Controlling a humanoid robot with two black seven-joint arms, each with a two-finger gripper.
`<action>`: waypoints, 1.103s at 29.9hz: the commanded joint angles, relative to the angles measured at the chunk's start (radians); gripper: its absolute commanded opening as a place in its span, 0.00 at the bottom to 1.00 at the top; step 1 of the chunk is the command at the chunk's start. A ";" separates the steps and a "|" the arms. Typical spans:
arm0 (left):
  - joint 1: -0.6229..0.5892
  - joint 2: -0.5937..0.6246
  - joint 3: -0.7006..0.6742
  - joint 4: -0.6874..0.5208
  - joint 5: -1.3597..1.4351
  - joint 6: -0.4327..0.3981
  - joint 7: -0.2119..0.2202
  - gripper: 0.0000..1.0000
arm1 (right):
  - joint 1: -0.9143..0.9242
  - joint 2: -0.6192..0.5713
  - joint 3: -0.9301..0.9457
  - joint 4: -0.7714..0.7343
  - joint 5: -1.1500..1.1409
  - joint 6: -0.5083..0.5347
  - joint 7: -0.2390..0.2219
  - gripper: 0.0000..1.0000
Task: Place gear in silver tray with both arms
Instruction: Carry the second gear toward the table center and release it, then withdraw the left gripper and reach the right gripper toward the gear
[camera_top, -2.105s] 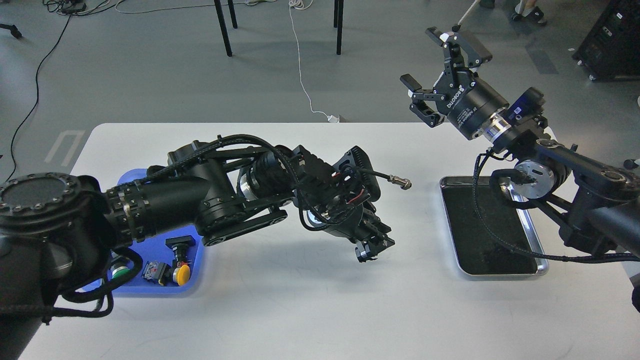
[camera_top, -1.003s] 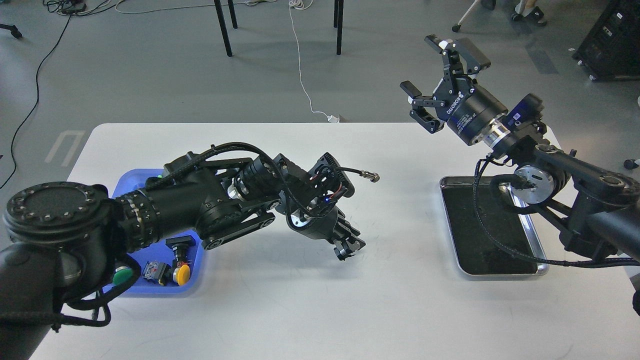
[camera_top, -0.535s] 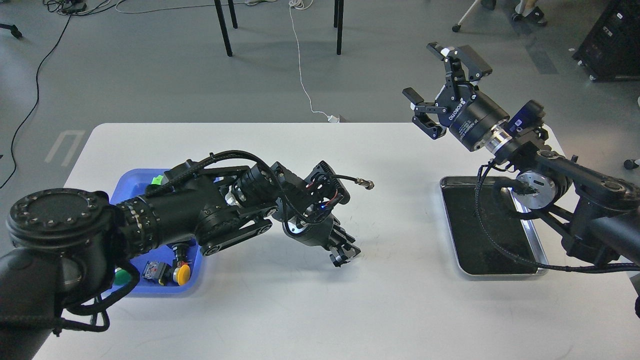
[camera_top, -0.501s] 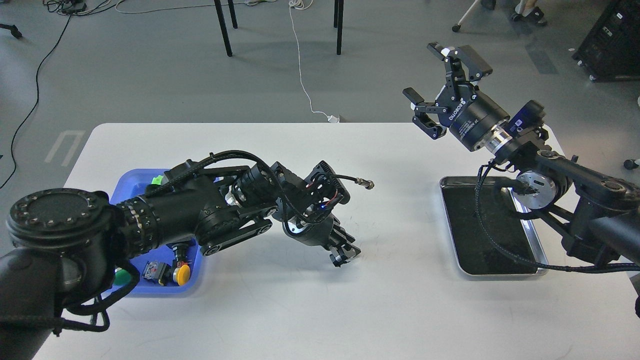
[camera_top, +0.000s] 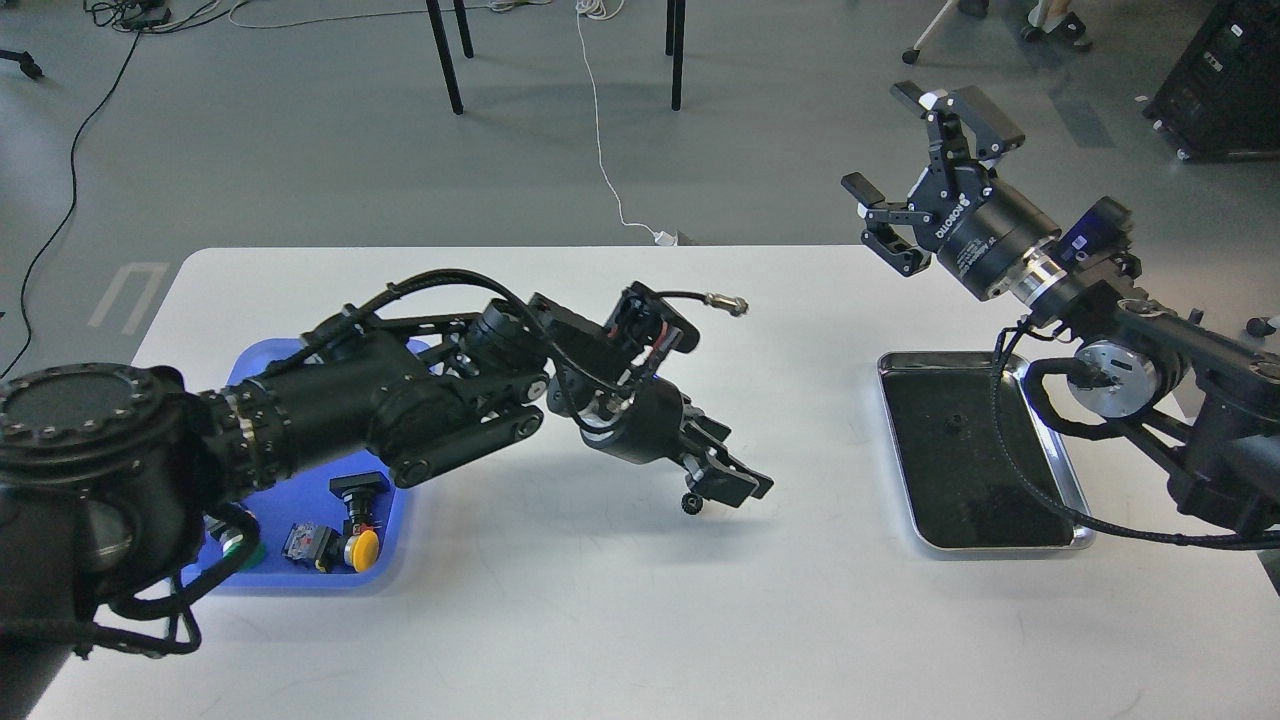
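Observation:
My left gripper (camera_top: 735, 484) hangs low over the middle of the white table, with its fingers close together and pointing right. A small black gear (camera_top: 690, 503) peeks out under the fingers and is being let go, above the tabletop. The silver tray (camera_top: 900, 452) lies at the right of the table with a dark bottom and a small black round part in it, well to the right of the gear. My right gripper (camera_top: 925, 150) is open and empty. It is raised high beyond the tray's far left corner and its fingers point up and left.
A blue plastic tray (camera_top: 392, 540) sits at the left under my left arm and holds push buttons, one of them yellow (camera_top: 362, 549). A loose cable plug (camera_top: 730, 304) sticks out from my left wrist. The table's far edge runs behind both arms.
My left wrist has turned, so the fingers now point right, and the gripper has moved slightly right. My right gripper, still open, has shifted right.

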 joint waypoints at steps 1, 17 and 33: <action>0.040 0.160 -0.052 -0.050 -0.218 0.056 0.000 0.94 | -0.023 -0.027 -0.024 0.001 -0.027 0.045 0.000 0.97; 0.676 0.431 -0.792 -0.314 -0.897 0.145 0.000 0.98 | 0.110 -0.006 -0.277 0.013 -0.939 0.062 0.000 0.98; 0.796 0.423 -0.940 -0.346 -0.998 0.219 0.069 0.98 | 0.500 0.396 -0.796 -0.076 -1.237 0.046 0.000 0.98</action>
